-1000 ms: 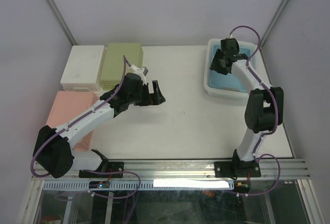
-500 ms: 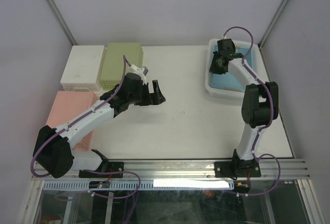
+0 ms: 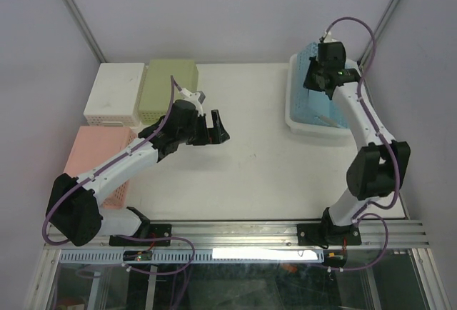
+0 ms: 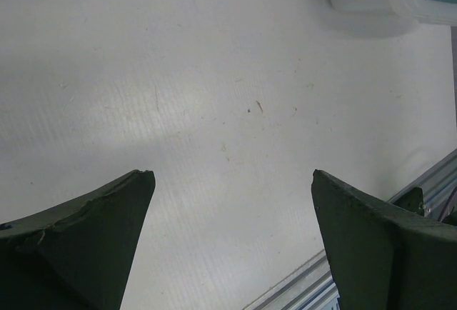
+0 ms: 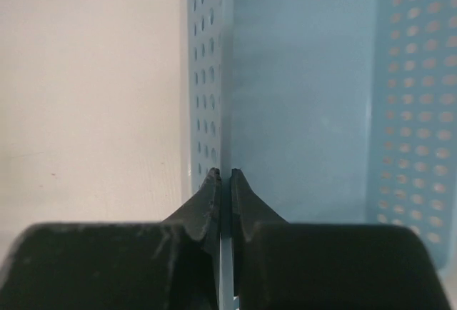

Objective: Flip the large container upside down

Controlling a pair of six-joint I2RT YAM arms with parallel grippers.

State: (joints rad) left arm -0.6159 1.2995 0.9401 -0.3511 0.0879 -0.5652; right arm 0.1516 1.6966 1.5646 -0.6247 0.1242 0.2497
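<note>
- Large container (image 3: 319, 103), a pale blue perforated one, is at the far right of the bench (image 3: 264, 171), well apart from the arm bases on the near edge.
- Near left, a pink box (image 3: 100, 156) lies beside the left arm.
- Mid-bench, the left claw (image 3: 216, 133) hangs released, its fingers (image 4: 86, 238) spread wide over bare bench and touching nothing.
- Beyond it, at the far left, a white box (image 3: 114, 92) and a green box (image 3: 168, 88) stand side by side.
- Far right, a white tray (image 3: 307, 127) holds the container's lower edge; the container is tipped up out of it.
- The right claw (image 5: 226, 174) is clenched on the container's thin perforated wall (image 5: 207, 74), one finger on each face.
</note>
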